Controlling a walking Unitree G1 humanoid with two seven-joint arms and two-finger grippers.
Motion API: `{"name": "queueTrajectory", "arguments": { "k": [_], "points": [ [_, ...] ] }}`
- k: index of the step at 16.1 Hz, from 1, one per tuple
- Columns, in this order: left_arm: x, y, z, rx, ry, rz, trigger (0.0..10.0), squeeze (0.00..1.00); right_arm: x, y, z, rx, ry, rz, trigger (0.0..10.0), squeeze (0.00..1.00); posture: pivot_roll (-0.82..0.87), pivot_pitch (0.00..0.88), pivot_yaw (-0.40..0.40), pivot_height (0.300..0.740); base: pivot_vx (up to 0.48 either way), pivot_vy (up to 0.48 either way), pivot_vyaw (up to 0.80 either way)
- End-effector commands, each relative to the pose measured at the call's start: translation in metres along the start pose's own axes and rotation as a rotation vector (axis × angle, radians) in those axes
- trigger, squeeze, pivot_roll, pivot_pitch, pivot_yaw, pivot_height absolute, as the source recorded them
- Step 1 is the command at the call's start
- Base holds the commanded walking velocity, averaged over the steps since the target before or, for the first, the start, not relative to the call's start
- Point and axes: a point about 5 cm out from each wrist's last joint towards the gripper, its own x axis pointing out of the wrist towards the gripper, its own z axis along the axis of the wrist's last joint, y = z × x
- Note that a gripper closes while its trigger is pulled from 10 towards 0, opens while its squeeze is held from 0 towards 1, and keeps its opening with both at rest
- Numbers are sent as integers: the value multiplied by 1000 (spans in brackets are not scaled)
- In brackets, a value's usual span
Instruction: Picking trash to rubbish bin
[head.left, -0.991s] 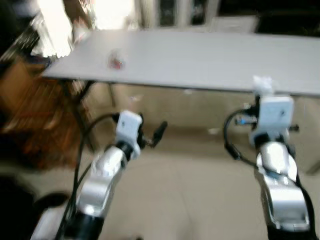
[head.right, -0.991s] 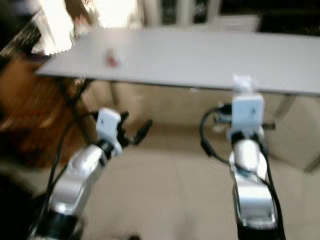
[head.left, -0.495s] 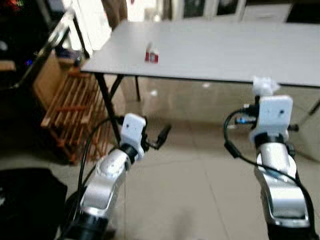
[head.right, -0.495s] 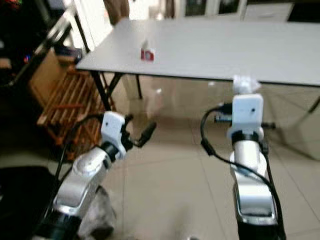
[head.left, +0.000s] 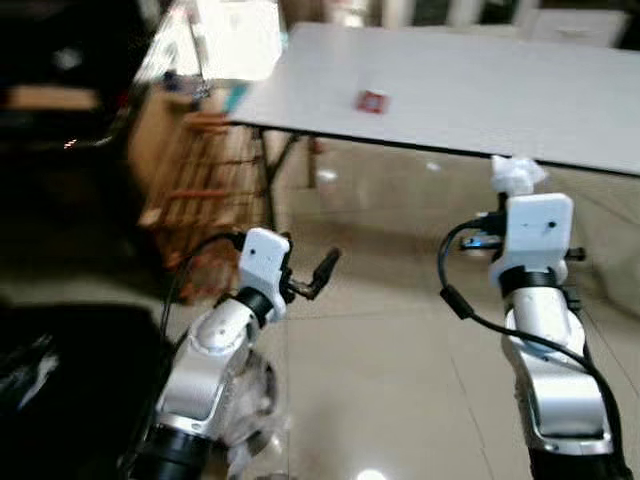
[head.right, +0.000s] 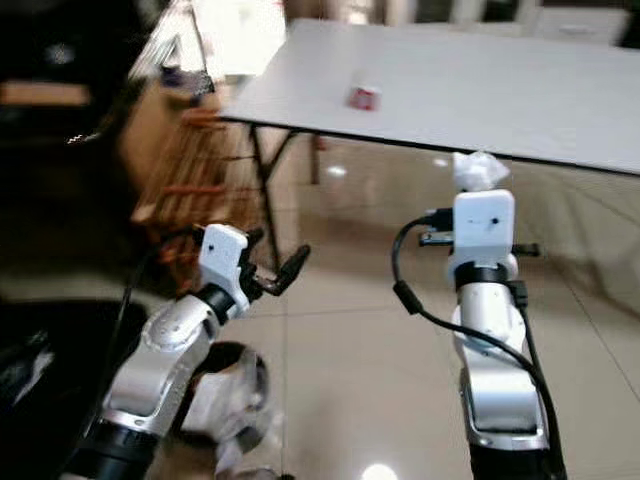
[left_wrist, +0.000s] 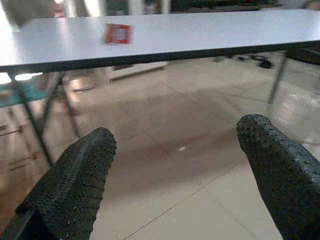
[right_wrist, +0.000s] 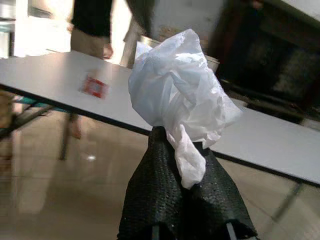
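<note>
Our right gripper (right_wrist: 182, 187) has its two black fingers pressed together on a crumpled white plastic wrapper (right_wrist: 177, 102), which bunches out just past the fingertips. That arm is raised in front of us at about 2 o'clock, forearm upright, just short of the white table (head.left: 480, 90). A small red packet (head.left: 372, 100) lies on the table toward 12 o'clock. Our left gripper (left_wrist: 182, 165) hovers empty at 10 o'clock, fingers spread wide, pointing toward the table.
</note>
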Motion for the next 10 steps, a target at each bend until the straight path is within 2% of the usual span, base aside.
{"name": "queueTrajectory", "arguments": {
  "k": [1, 4, 7, 10],
  "points": [
    [-1, 1, 1, 5, -2, 0, 10000, 0, 0, -2, 0, -12, -2, -8, 10000, 0, -17, 68, 16, 740, 0, 0, 800],
    [0, 0, 1, -5, -2, -2, 10000, 0, -1, -3, 0, -8, -1, -8, 10000, 0, -18, 67, 19, 740, 0, 0, 685],
    [0, 0, 1, -11, 2, -7, 10000, 0, 0, -3, -1, -4, -1, -9, 10000, 0, -18, 67, 19, 740, 0, 0, 0],
    [0, -1, 0, -14, 7, -10, 10000, 0, 0, -3, -1, -2, 1, -10, 10000, 0, -16, 68, 20, 740, 0, 309, 0]
  ]
}}
